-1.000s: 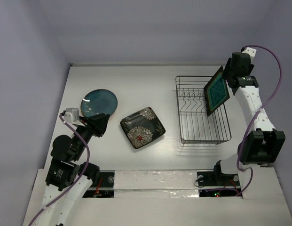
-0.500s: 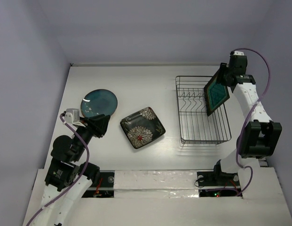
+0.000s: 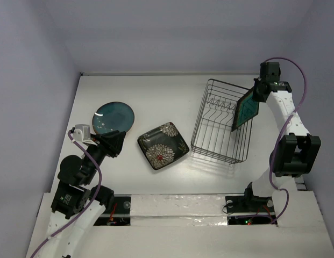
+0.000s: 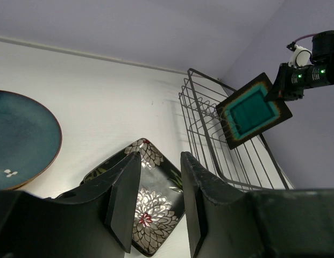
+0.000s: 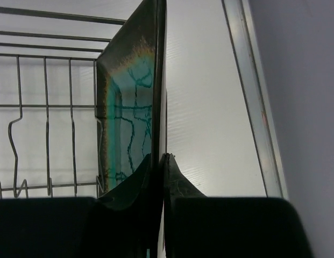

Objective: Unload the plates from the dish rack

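Observation:
My right gripper (image 3: 256, 94) is shut on the upper rim of the square teal dark-rimmed plate (image 3: 246, 110), which stands on edge at the right side of the dish rack (image 3: 219, 124). In the right wrist view the fingertips (image 5: 158, 157) pinch the plate's (image 5: 126, 118) edge, with the rack's wires (image 5: 45, 107) behind it. The rack sits skewed, its near end toward the left. A round teal plate (image 3: 113, 117) and a dark square white-flowered plate (image 3: 163, 145) lie flat on the table. My left gripper (image 3: 115, 141) hovers open between them, holding nothing (image 4: 160, 157).
The white table ends at a back wall and a raised right edge strip (image 5: 253, 97) close beside the held plate. In the left wrist view the flowered plate (image 4: 156, 199) lies just beyond the fingers, with the round teal plate (image 4: 21, 137) to the left.
My right gripper has shut on the square teal plate's rim. The rack has swung and tipped to the left with the plate. The left arm has stayed put.

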